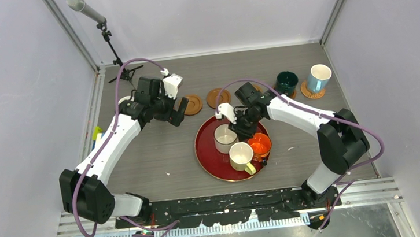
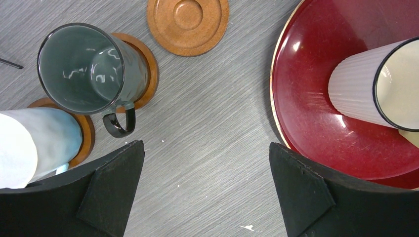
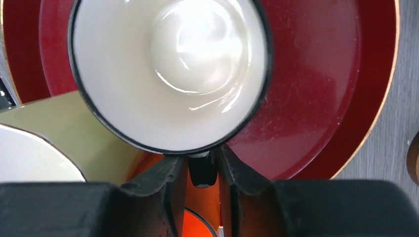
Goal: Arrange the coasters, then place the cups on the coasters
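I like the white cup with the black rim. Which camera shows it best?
The right wrist view: the white cup fills it, handle between the right gripper's fingers. From above it is small, on the red tray. The left wrist view catches its ribbed side.

A white ribbed mug (image 1: 224, 135), pale yellow mug (image 1: 240, 155) and orange mug (image 1: 260, 144) bunch together on the dark red round tray (image 1: 208, 153), with barely a gap between them. The grey wood-grain table (image 1: 159, 158) holds two more mugs between the tray and its left edge. A dark teal mug (image 1: 286, 81) and light blue mug (image 1: 319, 76) crowd its far right corner.
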Robot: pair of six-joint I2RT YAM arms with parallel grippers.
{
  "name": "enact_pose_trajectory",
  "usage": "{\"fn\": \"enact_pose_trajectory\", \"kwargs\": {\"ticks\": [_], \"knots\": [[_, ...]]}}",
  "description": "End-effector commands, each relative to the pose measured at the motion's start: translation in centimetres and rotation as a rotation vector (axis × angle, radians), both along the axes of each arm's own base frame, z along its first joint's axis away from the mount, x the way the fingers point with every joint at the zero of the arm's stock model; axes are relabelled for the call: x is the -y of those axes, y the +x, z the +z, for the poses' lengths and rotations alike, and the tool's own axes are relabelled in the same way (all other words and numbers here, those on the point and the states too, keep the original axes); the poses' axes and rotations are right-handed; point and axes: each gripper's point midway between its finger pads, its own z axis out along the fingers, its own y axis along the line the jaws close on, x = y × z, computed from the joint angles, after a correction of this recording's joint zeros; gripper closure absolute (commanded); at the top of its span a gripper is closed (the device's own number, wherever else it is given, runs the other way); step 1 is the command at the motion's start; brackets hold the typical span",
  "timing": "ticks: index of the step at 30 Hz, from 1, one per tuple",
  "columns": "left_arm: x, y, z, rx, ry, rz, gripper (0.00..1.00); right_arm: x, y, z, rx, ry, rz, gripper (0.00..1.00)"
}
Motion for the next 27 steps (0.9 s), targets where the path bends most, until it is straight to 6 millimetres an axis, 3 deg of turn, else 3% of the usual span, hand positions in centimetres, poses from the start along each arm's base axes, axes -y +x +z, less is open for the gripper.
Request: {"fn": "enact_pose_trajectory", "kwargs": {"ticks": [1, 8, 19, 27], "knots": [[0.1, 0.5, 1.7, 0.053, -0.022, -0.006, 0.0, -1.0, 1.3, 0.8, 0.074, 0.041, 0.009, 0.74], [0.2, 0.6, 1.7, 0.054, -0.027, -0.006, 0.0, -1.5, 1.6, 3.6, 0.119, 0.101, -0.034, 0.99], [0.2, 0.6, 1.7, 0.06, -0.026, -0.004, 0.0, -1.9, 3.1, 9.0, 0.239, 0.238, -0.223, 0.99], [0.3, 0.8, 2.0, 0.067, -0.029, -0.005, 0.0, -1.7, 4.9, 11.7, 0.338, 0.352, -0.396, 0.99]]}}
